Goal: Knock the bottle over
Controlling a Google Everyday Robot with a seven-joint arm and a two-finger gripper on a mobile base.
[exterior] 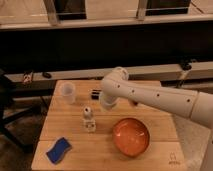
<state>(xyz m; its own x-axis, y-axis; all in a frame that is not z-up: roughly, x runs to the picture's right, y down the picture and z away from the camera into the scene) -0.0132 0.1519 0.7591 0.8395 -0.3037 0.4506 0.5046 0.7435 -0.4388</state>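
Hand: the hand [104, 102] sits at the end of the white arm [160, 99], which reaches in from the right over the back middle of the surface [107, 159]. It is clenched, with nothing seen in its grasp.
Hand contact: it hangs just behind and to the right of the bottle, with a small strip of bare wood between the two. No touch shows.
Dark shape: a small dark shape [95, 93] lies just left of the arm's end. I cannot tell whether it belongs to the hand or rests on the wood.
Bottle: the bottle [88, 119] is small, slim and clear, with a white cap and a pale label. It stands upright, left of the surface's middle.
Neighbours: a translucent white cup [67, 92] stands behind and to the left of it. An orange bowl [131, 136] is to its right, and a blue sponge [59, 150] lies near the front left corner.
Edges: the bottle stands well in from every edge.
Open room: bare wood lies to the bottle's left, and in front of it between sponge and bowl.
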